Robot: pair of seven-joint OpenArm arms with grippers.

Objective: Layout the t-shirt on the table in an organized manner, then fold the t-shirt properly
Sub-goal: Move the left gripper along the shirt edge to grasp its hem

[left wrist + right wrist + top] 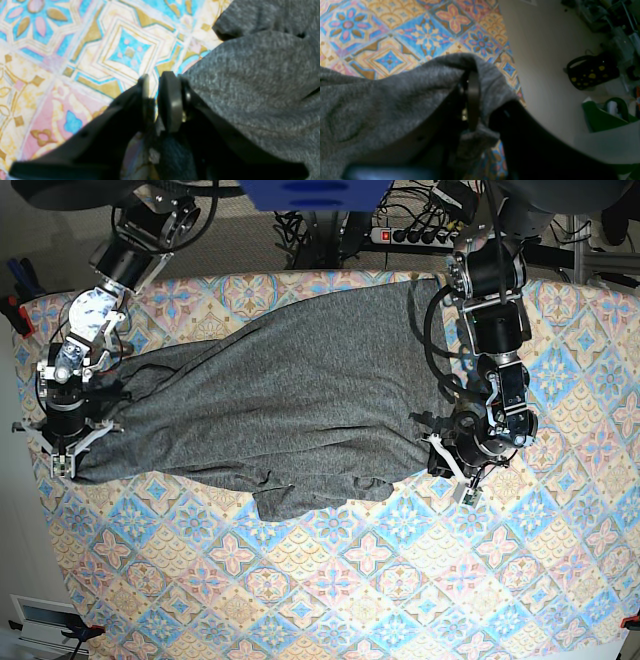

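A single dark heather-grey knit t-shirt (pixel 280 405) lies stretched crosswise over the wide table draped in a pastel tile-pattern cloth of blue, pink, cream and orange medallions (pixel 330 580). Seen from the base camera, the garment reaches from the table's left border, where the cloth ends just beside a pale floor, to a point right of centre, with its upper edge running close along the far border. Its near hem is uneven, a rumpled flap (pixel 300 498) drooping toward the middle of the table. The whole near half of the patterned cloth lies bare, as does a broad strip at the right.

Two black arms work the scene, one at each end of the shirt. The right gripper (pixel 472 100), at the left border in the base view, is pinched tight on a bunched fold of grey fabric, which drapes over its fingers. The left gripper (pixel 153 100) sits at the shirt's opposite edge, its two pads drawn near each other with a slim gap showing between them; grey cloth lies against its outer side, but whether any fabric is caught between the pads cannot be told.
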